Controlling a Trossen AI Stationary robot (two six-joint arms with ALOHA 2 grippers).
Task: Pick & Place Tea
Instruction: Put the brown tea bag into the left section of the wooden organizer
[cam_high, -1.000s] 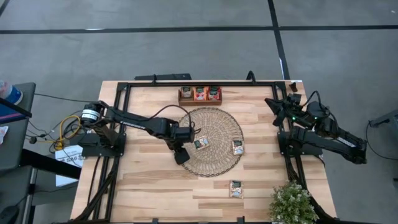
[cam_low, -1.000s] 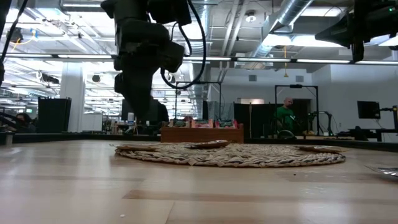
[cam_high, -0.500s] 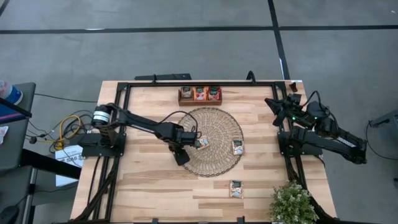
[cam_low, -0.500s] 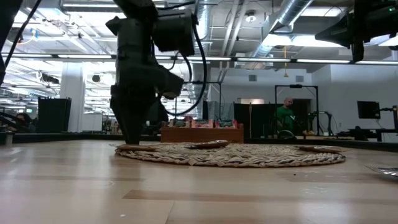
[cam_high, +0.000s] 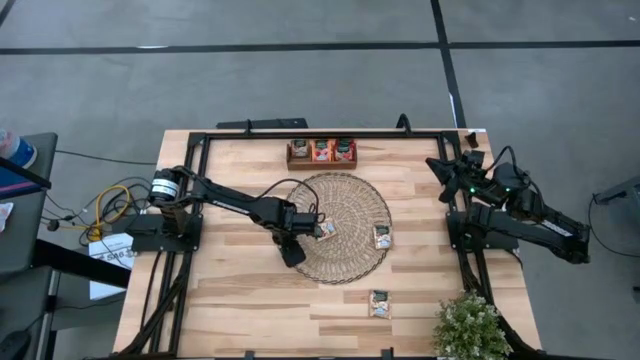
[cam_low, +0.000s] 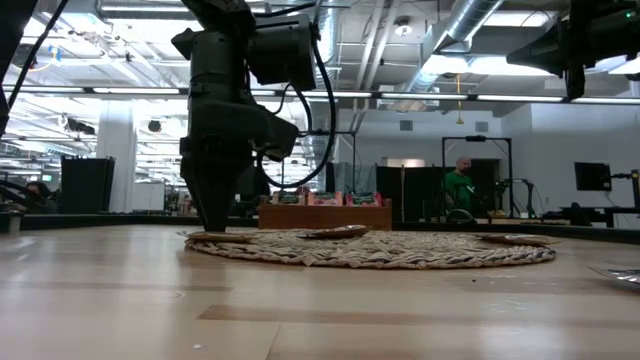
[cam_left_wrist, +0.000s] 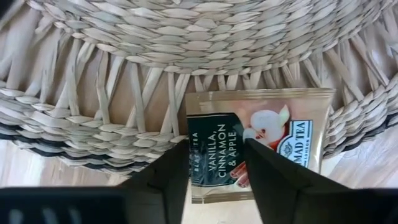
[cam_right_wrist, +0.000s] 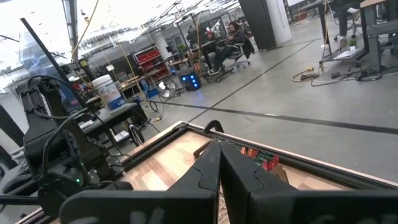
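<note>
Left tool (cam_left_wrist: 216, 163) lowered over pale tea sachet (cam_left_wrist: 258, 144) at woven mat (cam_high: 345, 226) edge, fingers narrowly apart, straddling it (probably lining up a pinch). Right tool (cam_right_wrist: 217, 167) parked off desk, pressed closed.

This is a large open robotics lab or industrial workshop. A pale wooden table (cam_high: 250, 300) with a black metal frame stands on a grey concrete floor (cam_high: 300, 80) marked with dark lines. Beyond the table, the low view shows exposed ceiling ducts (cam_low: 470, 25), strip lights and dark equipment racks (cam_low: 85, 183), with a person in green (cam_low: 459, 187) at a far bench. The right wrist view shows more workstations, red shelving (cam_right_wrist: 148, 60) and seated people (cam_right_wrist: 224, 43).
</note>
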